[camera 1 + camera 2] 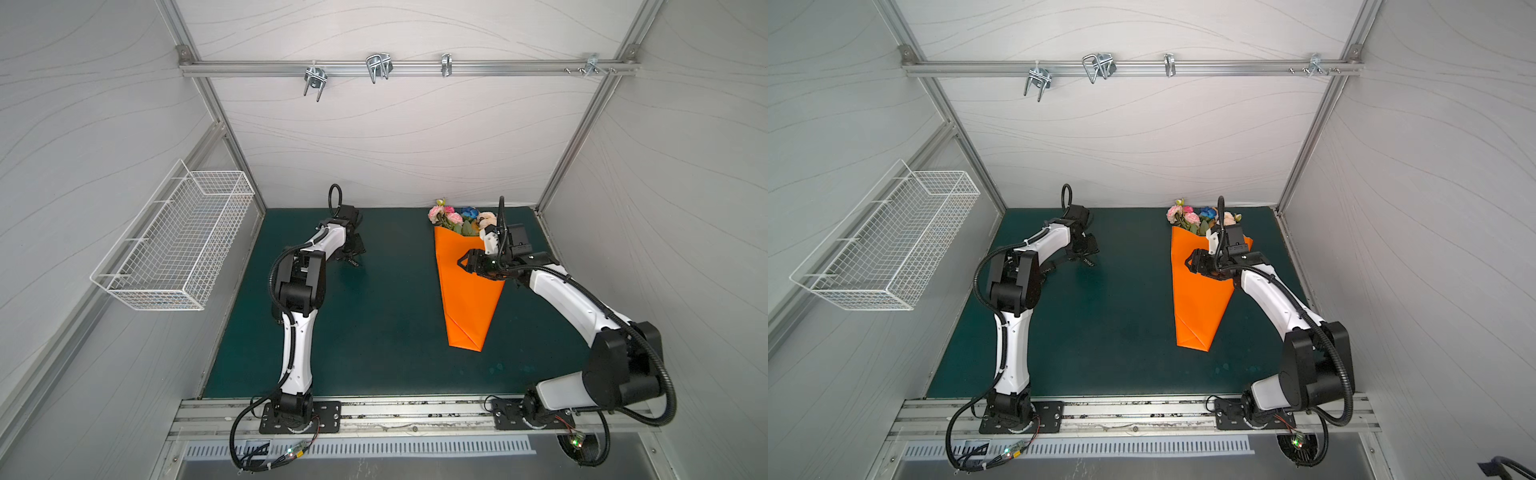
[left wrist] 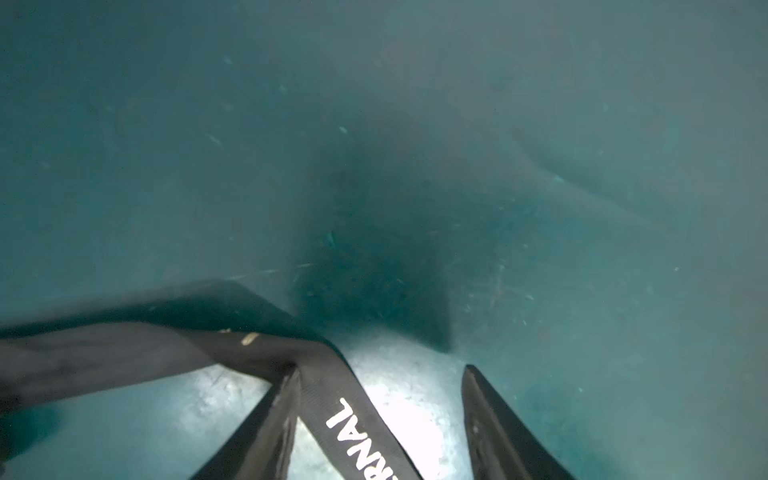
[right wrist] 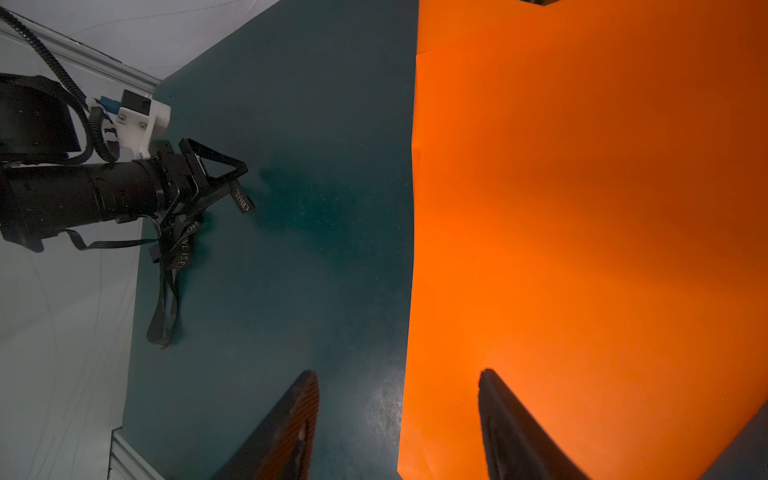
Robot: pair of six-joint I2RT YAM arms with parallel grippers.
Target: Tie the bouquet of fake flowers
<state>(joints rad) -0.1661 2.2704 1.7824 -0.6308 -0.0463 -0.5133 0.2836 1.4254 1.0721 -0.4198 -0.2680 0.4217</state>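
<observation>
Bouquet of fake flowers lies near the bench's far right corner, blossoms toward the far edge, stems hidden inside an orange paper cone. Right gripper: jaws wide, empty, straddling the cone's edge. Left gripper, by the far edge left of centre: jaws wide, black printed ribbon lying beneath the fingers.

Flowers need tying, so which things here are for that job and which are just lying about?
For the job:
- bouquet of fake flowers
- orange paper cone around its stems
- black ribbon, lying beneath the left tool

Just there:
- white wire basket on the side wall
- metal hooks on the back rail
</observation>
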